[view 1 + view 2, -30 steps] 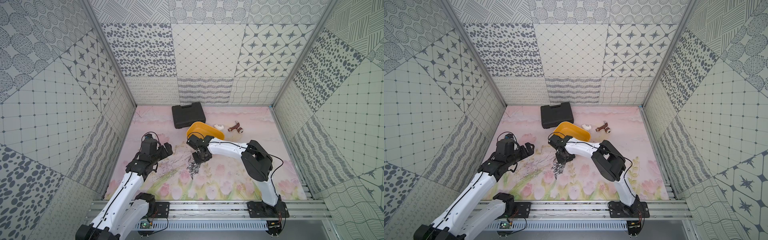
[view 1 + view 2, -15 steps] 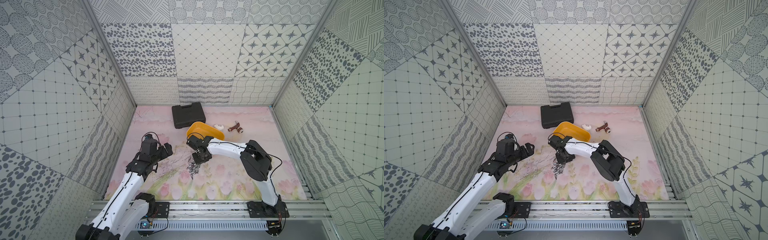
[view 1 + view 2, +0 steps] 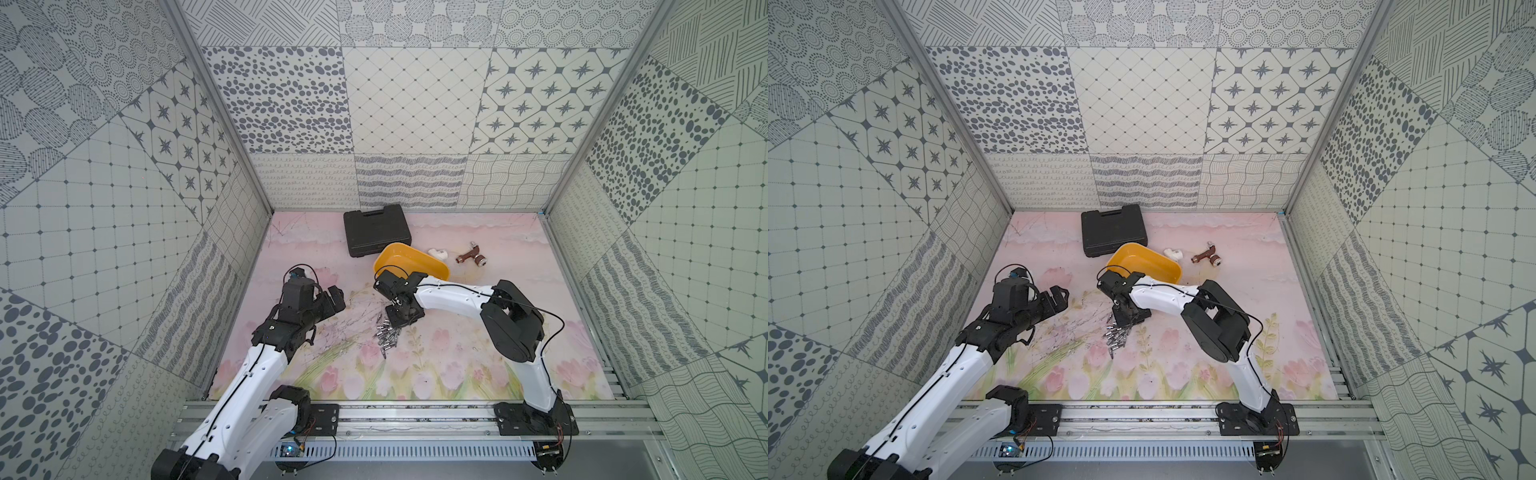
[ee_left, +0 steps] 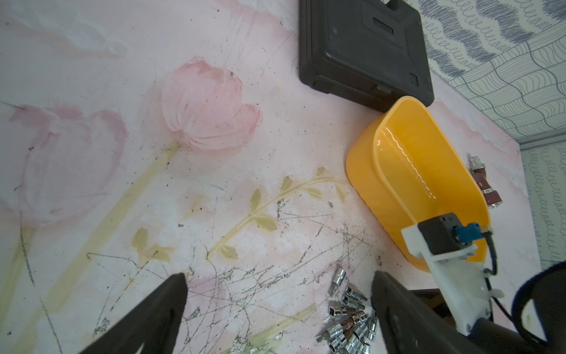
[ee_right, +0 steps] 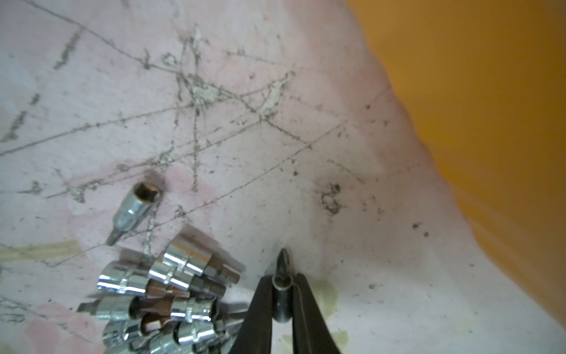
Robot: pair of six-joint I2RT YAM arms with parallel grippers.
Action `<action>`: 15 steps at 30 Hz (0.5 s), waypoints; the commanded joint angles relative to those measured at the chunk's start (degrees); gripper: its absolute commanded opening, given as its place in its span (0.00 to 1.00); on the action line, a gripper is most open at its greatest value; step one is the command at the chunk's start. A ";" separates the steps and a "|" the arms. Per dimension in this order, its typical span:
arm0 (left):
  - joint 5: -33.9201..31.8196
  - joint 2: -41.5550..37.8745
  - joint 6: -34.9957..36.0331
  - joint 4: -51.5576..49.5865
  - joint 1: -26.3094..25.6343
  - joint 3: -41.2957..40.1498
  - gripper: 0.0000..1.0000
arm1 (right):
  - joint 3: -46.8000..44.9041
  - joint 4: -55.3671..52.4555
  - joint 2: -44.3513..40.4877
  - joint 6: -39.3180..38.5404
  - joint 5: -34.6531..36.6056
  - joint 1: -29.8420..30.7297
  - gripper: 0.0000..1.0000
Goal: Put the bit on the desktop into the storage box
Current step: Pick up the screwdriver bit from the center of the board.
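Several small silver bits (image 3: 388, 334) lie in a pile on the pink flowered desktop, seen in both top views (image 3: 1117, 334). My right gripper (image 5: 283, 277) is down at the pile's edge, shut on one dark bit (image 5: 282, 288) whose tip sticks out past the fingers. The other bits (image 5: 159, 291) lie just beside it. The yellow storage box (image 3: 411, 259) stands close behind the right gripper (image 3: 401, 318). My left gripper (image 4: 278, 275) is open and holds nothing, hovering left of the pile (image 4: 349, 321).
A black tool case (image 3: 376, 232) lies behind the storage box near the back wall. A white fitting (image 3: 437, 252) and a brown tap (image 3: 469, 254) lie right of the box. Patterned walls close in three sides.
The right gripper's jaws have closed onto one bit at the pile's edge. Neither arm has visibly moved, and the left gripper stays open.
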 commanded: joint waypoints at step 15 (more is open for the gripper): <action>0.04 -0.01 0.64 -0.58 0.20 0.16 0.99 | -0.70 1.47 -3.22 -0.09 -0.56 -0.94 0.12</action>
